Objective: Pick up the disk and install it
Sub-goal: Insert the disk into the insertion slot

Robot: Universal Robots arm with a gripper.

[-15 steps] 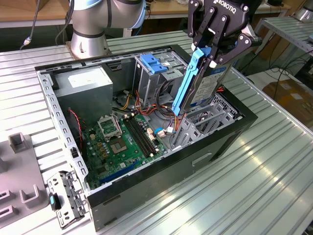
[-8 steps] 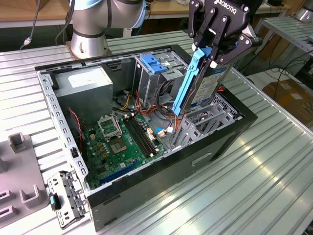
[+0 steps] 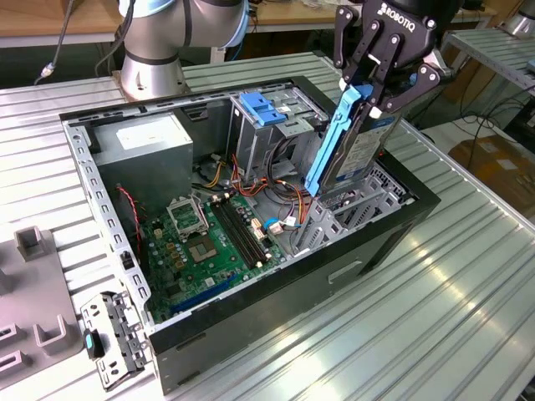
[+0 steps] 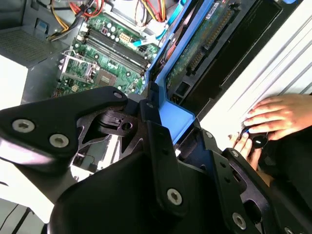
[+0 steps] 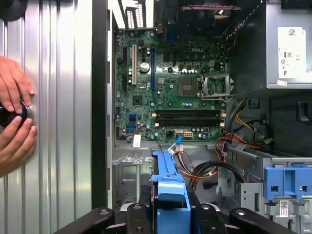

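Your tool (image 3: 374,93) was clamped on the upper end of the disk (image 3: 358,149), its black metal fingers pressing against the blue plastic rails (image 3: 333,142). The disk, a flat silver metal slab, carried a white-and-blue printed label whose writing was too small to make out. It stood tilted, with its lower end just above the grey sheet-metal cage (image 3: 334,221) at the exterior view's right end of the open black computer case (image 3: 276,292). In the second wrist view you could see its green circuit-board underside (image 4: 204,44). Inside the case lay a green motherboard (image 3: 201,242), a grey power-supply box (image 3: 155,154) with a white sticker, a blue bracket (image 3: 263,109) and a tangle of coloured wires (image 3: 280,188). The case sat on a ribbed aluminium surface (image 3: 435,317). In the first wrist view a person's hands (image 5: 17,146), cut off at the edge, cupped a small black knob (image 5: 9,116) on that surface.
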